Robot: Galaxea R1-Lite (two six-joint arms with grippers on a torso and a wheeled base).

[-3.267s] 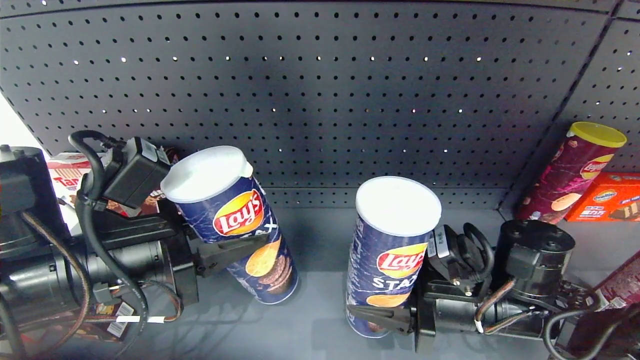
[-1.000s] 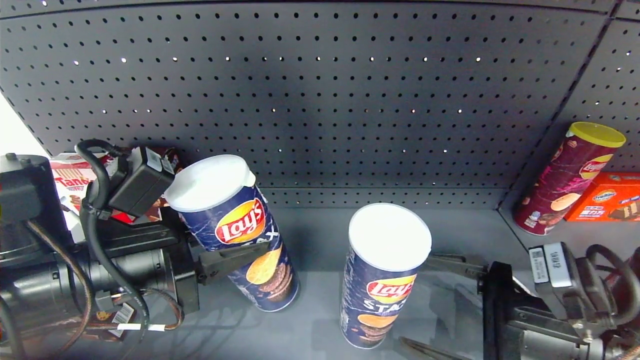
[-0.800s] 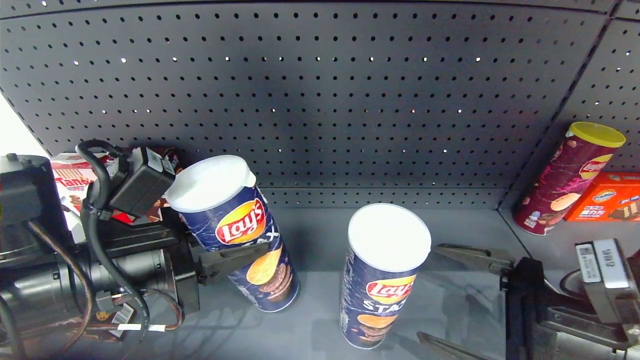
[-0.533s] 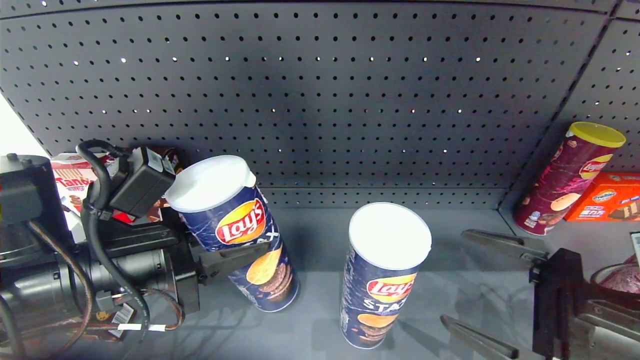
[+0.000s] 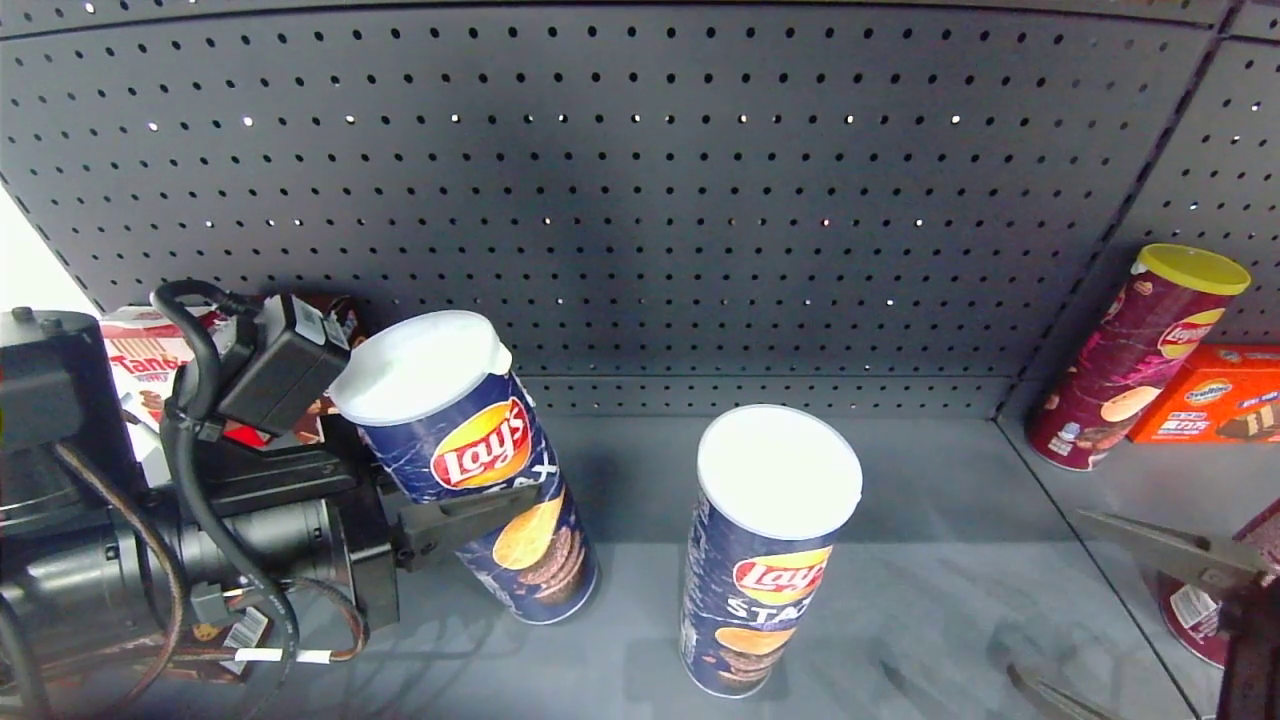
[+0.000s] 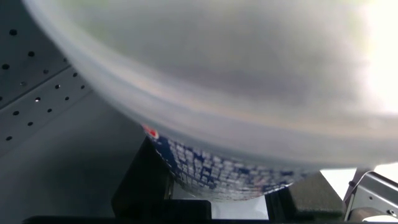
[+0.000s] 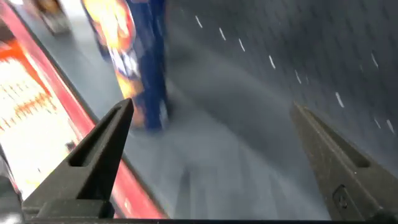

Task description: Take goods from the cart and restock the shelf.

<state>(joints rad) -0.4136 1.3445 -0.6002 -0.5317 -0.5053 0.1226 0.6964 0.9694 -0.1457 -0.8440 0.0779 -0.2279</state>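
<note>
Nearest, by the front of the shelf (image 5: 930, 600) on the right, the right gripper (image 5: 1045, 592) hangs with its jaws spread wide and nothing between them. It is well apart from the upright can (image 5: 765, 560), which stands free on the shelf with its white lid level.

A little deeper and to the left, the left gripper (image 5: 505, 490) has its jaws clenched across the middle of the tilted can (image 5: 470, 450). The can's base rim meets the shelf and its top leans toward the left arm.

These cans are probably light cardboard tubes. They would be stiff along their length but easy to dent under a hard squeeze, with brittle chips inside and a glossy wrap that could slip. Being tall and narrow, they should tip readily. The best hold looks like the round body at or just below mid-height, never the plastic lid, which might pop off. The tilted can likely needs to be brought upright before the jaws let go.

The shelf is flat, smooth grey metal, so a base could slide on it. There is open space between the two cans and more to the right. Behind runs a dark pegboard wall (image 5: 640, 200). At far right a purple can (image 5: 1130, 360) with a yellow lid sits just beside an orange box (image 5: 1215, 395). At far left a red-and-white box (image 5: 135, 350) lies behind the left arm.
</note>
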